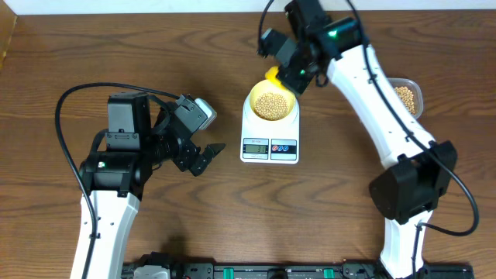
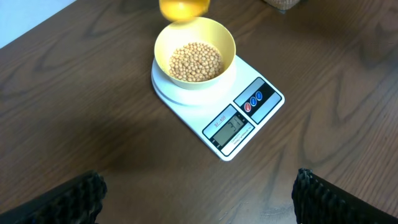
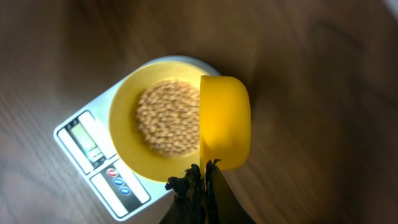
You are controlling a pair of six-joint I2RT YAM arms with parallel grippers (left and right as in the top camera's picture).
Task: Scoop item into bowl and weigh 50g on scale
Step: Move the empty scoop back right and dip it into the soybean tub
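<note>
The pale yellow bowl (image 1: 253, 101) stands on the white scale (image 1: 270, 147), and tan beans (image 1: 270, 105) fill its bottom. My right gripper (image 1: 291, 71) is shut on the handle of a bright yellow scoop (image 1: 273, 75), which hangs tilted over the bowl's far rim. From the right wrist, the scoop (image 3: 225, 121) is turned on its side beside the beans (image 3: 169, 117), right gripper (image 3: 202, 177) pinching its handle. My left gripper (image 1: 208, 155) hovers open and empty left of the scale. Its view shows the bowl (image 2: 194, 32), the scale's display (image 2: 231, 127) and its own fingers (image 2: 68, 199) wide apart.
A clear plastic tub (image 1: 406, 97) holding more beans sits at the right, behind the right arm. Its edge shows at the top of the left wrist view as the tub (image 2: 283, 4). Bare wooden table (image 1: 46, 93) surrounds the scale.
</note>
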